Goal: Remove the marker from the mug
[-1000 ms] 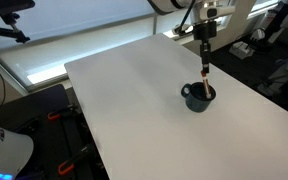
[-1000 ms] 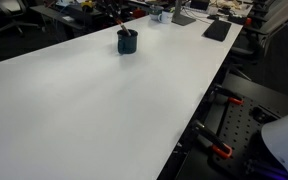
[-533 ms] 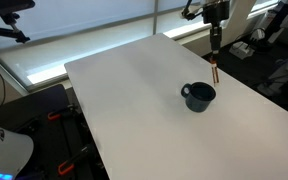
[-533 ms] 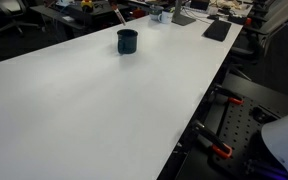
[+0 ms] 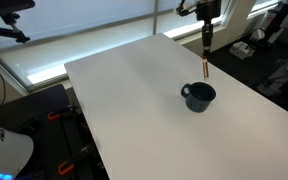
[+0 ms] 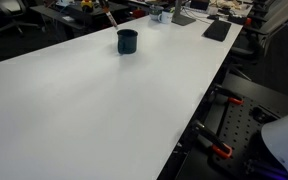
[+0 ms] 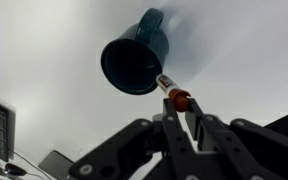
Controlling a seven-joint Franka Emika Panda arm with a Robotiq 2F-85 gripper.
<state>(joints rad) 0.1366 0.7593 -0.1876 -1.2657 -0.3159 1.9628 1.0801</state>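
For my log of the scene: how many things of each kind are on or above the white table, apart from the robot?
mug: 3
marker: 1
keyboard: 1
monitor stand: 1
Total: at least 6

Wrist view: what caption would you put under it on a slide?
The gripper holds the marker clear of the dark mug on a white table.

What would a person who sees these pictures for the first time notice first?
The eye goes first to the dark mug, which stands apart from the other things on the wide white table. Next comes the reddish marker, hanging upright in the air just above the mug, clamped in the pincer. In the wrist view, the mug looks empty inside.
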